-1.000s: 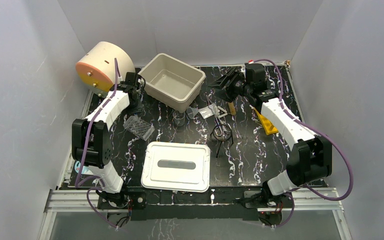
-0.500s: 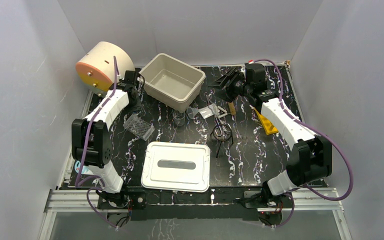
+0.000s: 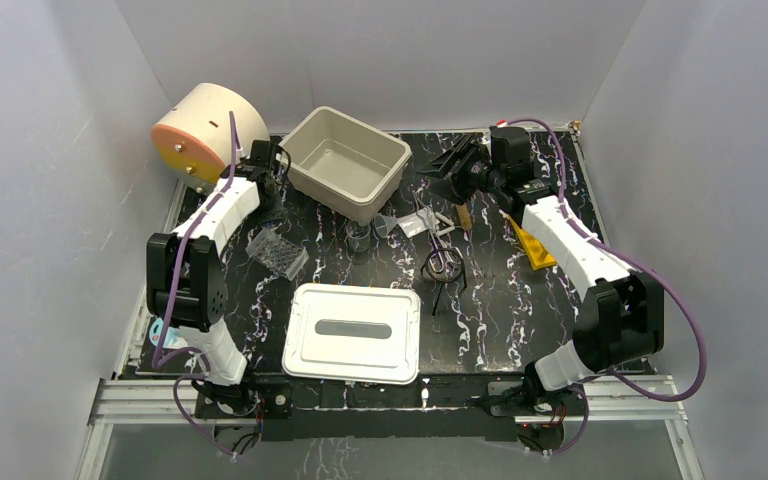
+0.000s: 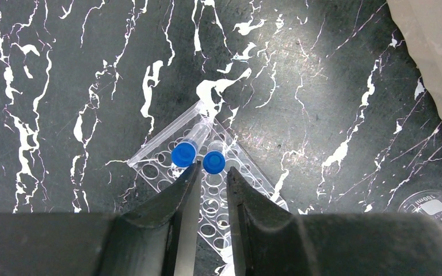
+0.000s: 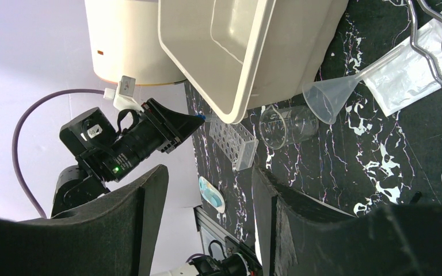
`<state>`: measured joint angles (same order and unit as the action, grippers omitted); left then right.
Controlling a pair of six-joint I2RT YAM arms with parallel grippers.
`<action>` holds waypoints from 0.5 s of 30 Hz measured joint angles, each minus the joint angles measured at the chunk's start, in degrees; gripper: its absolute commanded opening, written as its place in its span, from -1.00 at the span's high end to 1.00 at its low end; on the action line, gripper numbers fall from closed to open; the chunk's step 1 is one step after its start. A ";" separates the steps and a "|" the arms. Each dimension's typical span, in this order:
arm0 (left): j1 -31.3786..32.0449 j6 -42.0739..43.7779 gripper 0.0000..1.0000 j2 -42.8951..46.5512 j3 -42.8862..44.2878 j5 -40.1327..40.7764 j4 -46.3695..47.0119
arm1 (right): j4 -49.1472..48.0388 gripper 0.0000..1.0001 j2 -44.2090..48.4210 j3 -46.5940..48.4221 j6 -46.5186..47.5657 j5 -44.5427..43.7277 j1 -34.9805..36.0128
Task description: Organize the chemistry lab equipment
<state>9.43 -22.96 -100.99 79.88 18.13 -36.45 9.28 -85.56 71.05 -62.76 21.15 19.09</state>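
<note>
Beside the rack (image 4: 247,179), a beaker (image 4: 431,204) reads "100ml". Two blue-capped vials (image 4: 183,154) lie at the left claw's (image 4: 213,168) slightly parted, empty tips.

Black wire ring stand (image 3: 444,272) stands near white lid (image 3: 352,333), cream bin (image 3: 328,193) behind

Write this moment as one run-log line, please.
left gripper: tips at blue-capped vial, at clear rack, grip unclear | right gripper: open, empty

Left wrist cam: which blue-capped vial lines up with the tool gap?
The right-hand vial, centred ahead of the left tool; the other vial sits off to its left.
</note>
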 measured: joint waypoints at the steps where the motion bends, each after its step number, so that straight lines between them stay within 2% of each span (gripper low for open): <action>1: 0.00 0.00 0.53 0.00 0.00 -0.04 -0.02 | 0.02 -0.26 0.00 0.00 0.00 0.00 0.00; 12: 0.00 0.02 0.45 0.02 0.00 -0.11 0.00 | 0.00 -0.26 0.00 0.00 0.00 0.00 0.00; 15: -0.04 -0.04 0.37 0.22 0.00 -0.63 -0.04 | 0.00 -0.27 0.00 -0.02 0.00 0.00 0.00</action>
<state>9.39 -23.00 -100.77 79.88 17.50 -36.49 9.28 -85.56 71.02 -62.76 21.15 19.09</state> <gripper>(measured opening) 0.278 0.634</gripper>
